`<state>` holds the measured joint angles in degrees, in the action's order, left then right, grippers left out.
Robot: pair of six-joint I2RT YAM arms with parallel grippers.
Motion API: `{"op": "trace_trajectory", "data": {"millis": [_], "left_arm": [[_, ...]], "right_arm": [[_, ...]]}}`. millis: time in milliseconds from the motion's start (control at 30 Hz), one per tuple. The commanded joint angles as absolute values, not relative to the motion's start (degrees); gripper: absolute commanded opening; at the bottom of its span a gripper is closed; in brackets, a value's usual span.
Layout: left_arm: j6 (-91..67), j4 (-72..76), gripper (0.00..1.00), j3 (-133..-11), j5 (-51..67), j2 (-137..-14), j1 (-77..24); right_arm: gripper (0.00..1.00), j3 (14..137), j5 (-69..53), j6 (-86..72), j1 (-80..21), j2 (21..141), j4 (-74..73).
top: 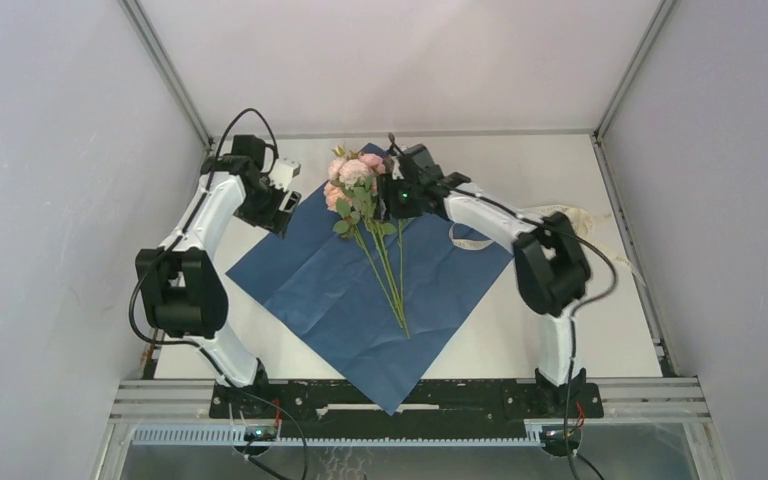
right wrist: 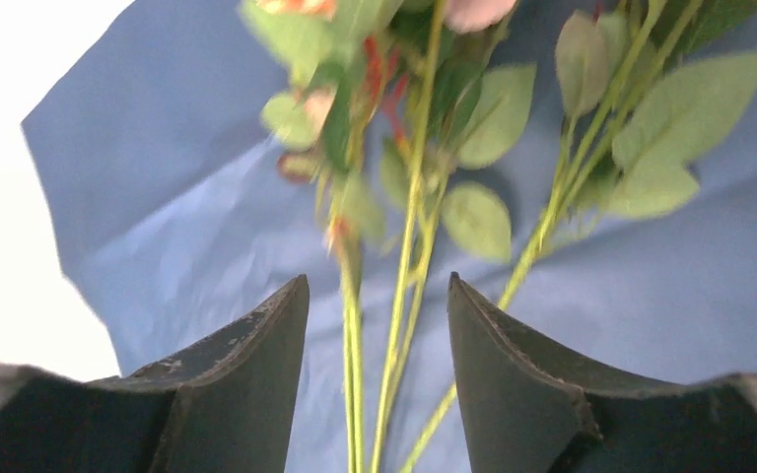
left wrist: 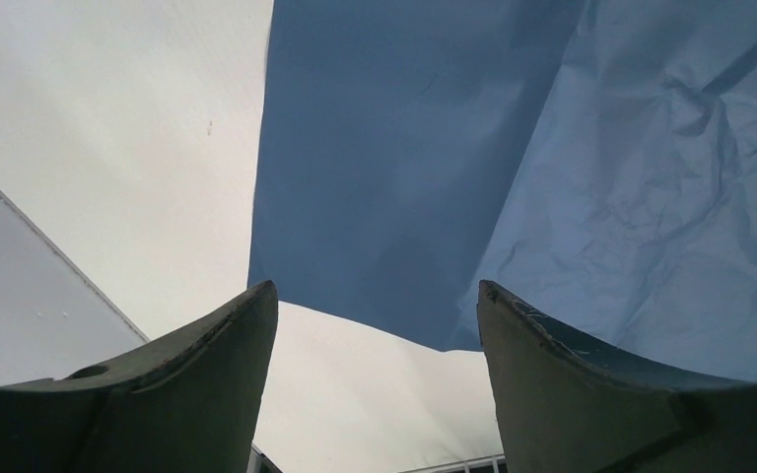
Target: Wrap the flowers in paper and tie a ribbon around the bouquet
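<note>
Left gripper [left wrist: 375, 296]: jaws spread, empty, at the left corner of the paper [top: 360, 300]. Paper lies mid-way across the worktop [top: 580, 320], one corner overhanging the near edge. Flowers [top: 355, 172] rest on it, blooms toward the far edge. Right gripper [right wrist: 377, 286]: jaws spread above the stems. Ribbon [top: 468, 240] lies partly over the paper's right edge.

One blue paper sheet [top: 310, 290], one bunch of flowers [top: 355, 185], blooms too crowded to count, one cream ribbon [top: 572, 213], two arms, left arm [top: 205, 210], right arm [top: 485, 218], one table [top: 600, 320]
</note>
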<state>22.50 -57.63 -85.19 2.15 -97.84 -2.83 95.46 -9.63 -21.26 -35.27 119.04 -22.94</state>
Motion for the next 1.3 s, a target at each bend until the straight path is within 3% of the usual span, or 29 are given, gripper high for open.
{"op": "trace_trajectory", "data": {"millis": [0,133,333,567,967,1100,1267], "left_arm": [[24.66,-58.68,0.79,-84.38,4.77,-93.77,-2.56],[25.52,-58.74,0.79,-83.07,5.69,-92.17,-2.59],[25.54,-58.84,0.80,-81.41,7.10,-90.17,-2.60],[26.85,-58.12,0.81,-76.92,8.52,-85.89,-2.82],[27.18,-58.44,0.81,-74.18,8.83,-82.87,-4.30],[27.47,-58.46,0.82,-74.07,8.38,-82.66,-4.31],[27.51,-58.70,0.82,-74.46,8.17,-83.13,-4.37]], "right_arm": [[0.63,84.46,-19.85,-9.19,-34.97,98.04,-15.37],[0.64,72.88,-39.78,13.61,-35.89,85.50,-20.79],[0.74,50.55,-41.87,58.51,-52.01,72.43,-22.54],[0.69,45.55,-38.97,63.23,-61.31,71.85,-34.82],[0.68,36.37,-19.26,61.13,-71.28,79.86,-16.53],[0.58,34.79,-14.68,60.62,-71.98,80.83,-11.29],[0.24,34.02,-14.31,58.78,-71.41,76.59,-6.69]]}}
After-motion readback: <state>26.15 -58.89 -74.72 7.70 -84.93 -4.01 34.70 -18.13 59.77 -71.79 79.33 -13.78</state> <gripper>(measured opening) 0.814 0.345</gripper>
